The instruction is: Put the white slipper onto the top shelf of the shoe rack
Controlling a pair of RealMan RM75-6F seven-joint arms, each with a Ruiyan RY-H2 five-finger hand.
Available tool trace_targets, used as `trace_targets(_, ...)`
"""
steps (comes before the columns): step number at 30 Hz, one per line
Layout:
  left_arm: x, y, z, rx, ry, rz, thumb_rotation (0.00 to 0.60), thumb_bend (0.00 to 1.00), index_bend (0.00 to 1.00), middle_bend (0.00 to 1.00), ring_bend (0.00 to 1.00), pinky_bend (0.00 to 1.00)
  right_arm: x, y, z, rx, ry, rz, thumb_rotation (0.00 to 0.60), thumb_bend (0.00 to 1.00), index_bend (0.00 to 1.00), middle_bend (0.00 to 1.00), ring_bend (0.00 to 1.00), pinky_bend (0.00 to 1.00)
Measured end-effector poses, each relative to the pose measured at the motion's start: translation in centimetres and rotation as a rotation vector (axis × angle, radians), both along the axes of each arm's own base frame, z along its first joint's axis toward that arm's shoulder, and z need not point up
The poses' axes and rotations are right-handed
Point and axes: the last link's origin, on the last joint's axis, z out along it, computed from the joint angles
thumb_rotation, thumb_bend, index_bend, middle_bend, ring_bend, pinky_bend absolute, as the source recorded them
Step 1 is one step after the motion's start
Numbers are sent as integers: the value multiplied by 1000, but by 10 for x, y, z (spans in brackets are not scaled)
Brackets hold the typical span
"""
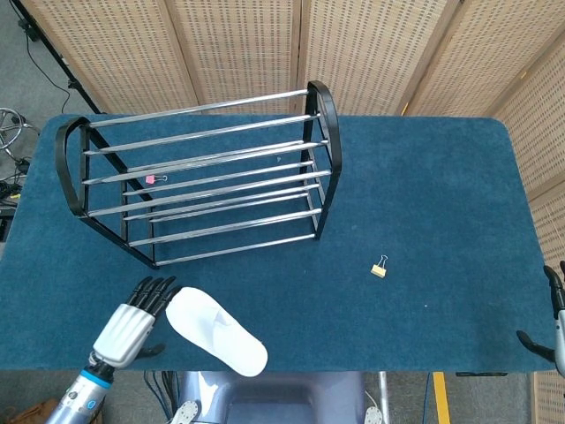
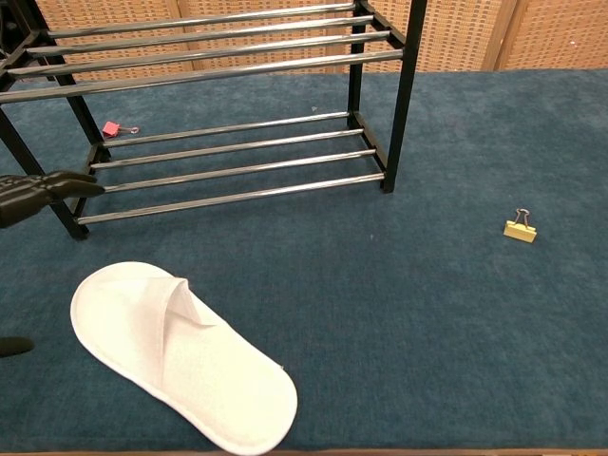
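Observation:
The white slipper (image 1: pixel 215 330) lies flat on the blue table near its front edge, also seen in the chest view as the slipper (image 2: pixel 180 355). The black and chrome shoe rack (image 1: pixel 199 172) stands behind it, its top shelf bare; the chest view shows the rack (image 2: pixel 228 152) from the front. My left hand (image 1: pixel 131 324) hovers just left of the slipper's toe end, fingers spread and holding nothing; only its dark fingertips (image 2: pixel 43 190) show at the chest view's left edge. My right hand (image 1: pixel 553 329) sits at the table's far right edge, fingers apart, holding nothing.
A yellow binder clip (image 1: pixel 379 268) lies right of the rack, also the clip (image 2: pixel 520 228). A pink binder clip (image 1: pixel 152 179) sits behind the rack at the back left. Wicker screens stand behind the table.

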Motion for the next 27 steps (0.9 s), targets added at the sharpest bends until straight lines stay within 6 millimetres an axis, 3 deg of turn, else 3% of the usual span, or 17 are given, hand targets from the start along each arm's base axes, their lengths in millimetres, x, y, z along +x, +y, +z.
trace_targets(12,51,25,-49,-79,-20,-45,600,41,0,0,0,0,0,-2,-2,13,1,-3,600,0,0,0,0,0)
trace_targets(27,74,29,-78,-99,-26,2,600,41,0,0,0,0,0,-2,-2,22,-8,-2,600,0,0,0,0,0)
